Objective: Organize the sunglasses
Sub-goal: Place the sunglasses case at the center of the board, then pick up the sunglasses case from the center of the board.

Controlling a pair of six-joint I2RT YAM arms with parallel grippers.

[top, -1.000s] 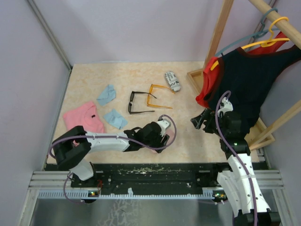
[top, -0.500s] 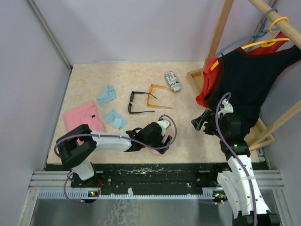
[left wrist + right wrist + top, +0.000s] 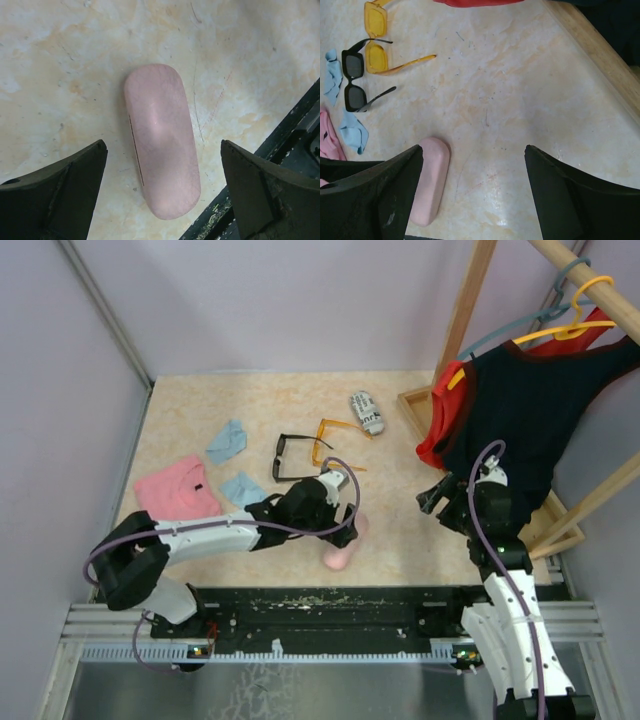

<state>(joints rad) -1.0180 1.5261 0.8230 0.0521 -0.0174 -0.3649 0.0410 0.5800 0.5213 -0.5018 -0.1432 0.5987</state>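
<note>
The black-framed sunglasses [image 3: 291,460] lie unfolded at mid table, touching the orange translucent sunglasses [image 3: 335,442] just right of them. Both pairs also show in the right wrist view, black [image 3: 355,75] and orange [image 3: 377,35]. The closed pink oblong case [image 3: 342,546] lies near the front edge. My left gripper [image 3: 345,529] hovers open above it; the case [image 3: 160,140] lies between the spread fingers without touching them. My right gripper [image 3: 440,502] is open and empty over bare table, right of the case [image 3: 430,182].
A black-and-white printed case [image 3: 367,412] lies at the back. A pink cloth [image 3: 178,487] and two blue cloths [image 3: 227,440] [image 3: 243,490] lie at the left. A wooden rack [image 3: 415,405] with hanging dark and red garments [image 3: 520,410] stands at the right.
My left gripper has lifted and pulled back from the front edge, uncovering the pink case, which now lies free on the table. The right arm shifted only slightly.
</note>
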